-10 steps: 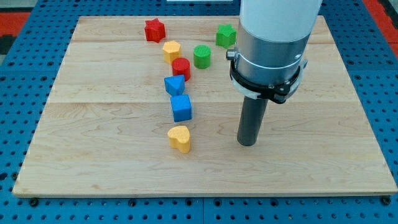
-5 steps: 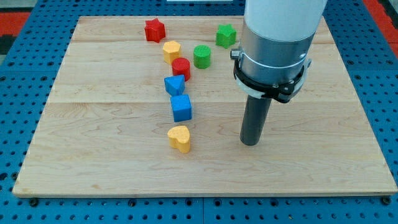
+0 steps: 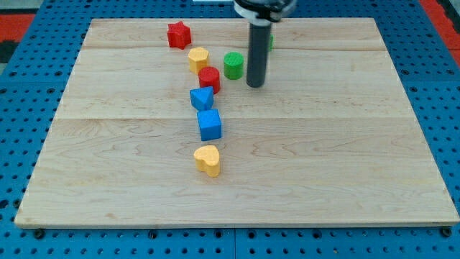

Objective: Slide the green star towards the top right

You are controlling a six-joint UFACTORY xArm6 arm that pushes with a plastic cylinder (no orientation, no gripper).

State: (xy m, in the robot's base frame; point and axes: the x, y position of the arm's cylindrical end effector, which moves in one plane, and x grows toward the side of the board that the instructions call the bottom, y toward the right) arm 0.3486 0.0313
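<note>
My tip (image 3: pixel 254 85) has jumped from mid-bench to just right of the green cylinder (image 3: pixel 233 65), its gripperless end effector grasping nothing and hiding the green star (image 3: pixel 270 41) at upper centre.

Wooden board (image 3: pixel 345 144) carries red star (image 3: pixel 178 34), yellow heart (image 3: pixel 208 160), blue cube (image 3: pixel 210 124), green cylinder (image 3: pixel 233 65).

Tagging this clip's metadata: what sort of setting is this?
Likely a robotics lab bench: a wooden board on blue pegboard, toy blocks like the blue cube, and my tip just right of the green cylinder.
</note>
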